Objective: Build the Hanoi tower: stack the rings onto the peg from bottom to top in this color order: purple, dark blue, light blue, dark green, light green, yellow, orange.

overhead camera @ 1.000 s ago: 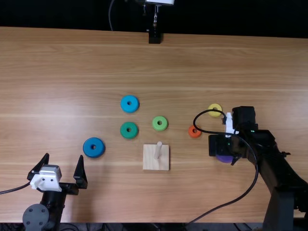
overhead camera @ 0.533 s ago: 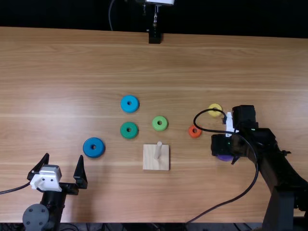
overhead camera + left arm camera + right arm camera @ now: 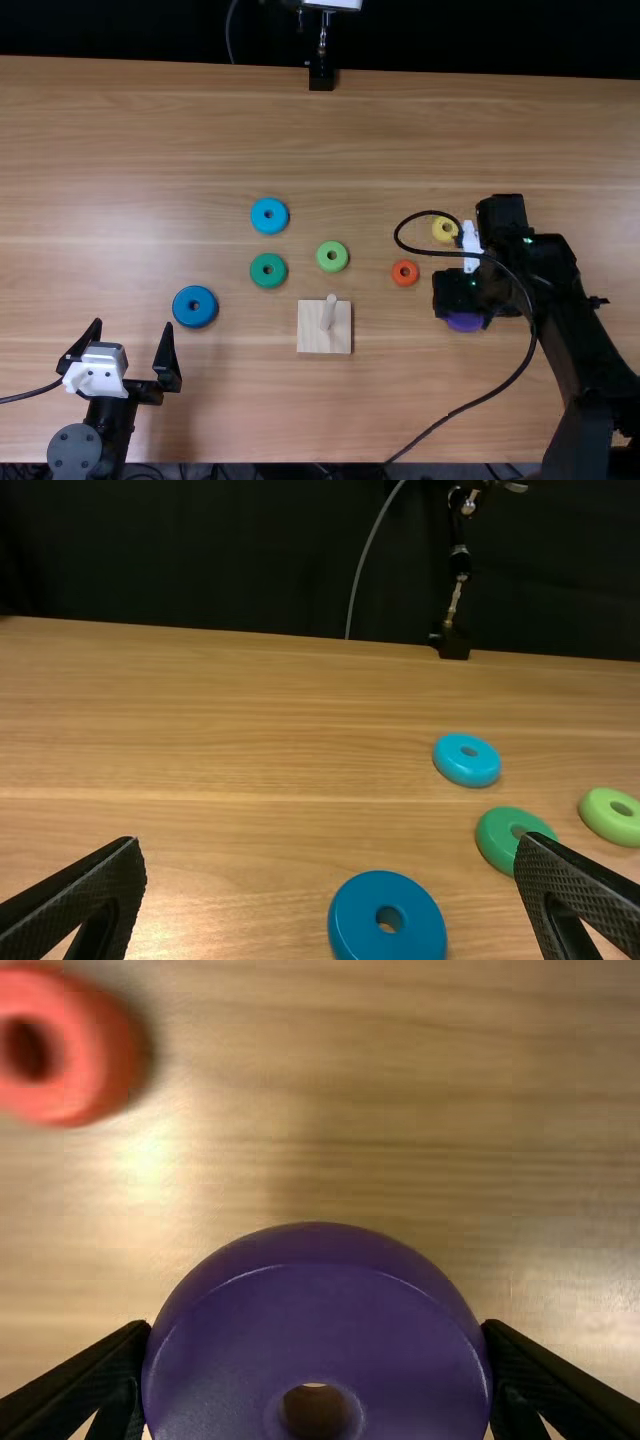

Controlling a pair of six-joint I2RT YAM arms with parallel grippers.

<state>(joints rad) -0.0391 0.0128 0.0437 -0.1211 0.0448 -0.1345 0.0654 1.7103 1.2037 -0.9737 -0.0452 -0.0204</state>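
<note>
The purple ring is pinched by the right gripper, well apart from the peg; the left gripper is spread. The ring could be dropped — if its rounded rim is squeezed off-centre.

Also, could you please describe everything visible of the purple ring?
The purple ring is thick and smooth, perhaps painted wood, with a rounded rim and small central hole. The right hand grips it from opposite sides. In the top view it is right of the peg, partly covered by the arm; whether it touches the table is unclear.
</note>
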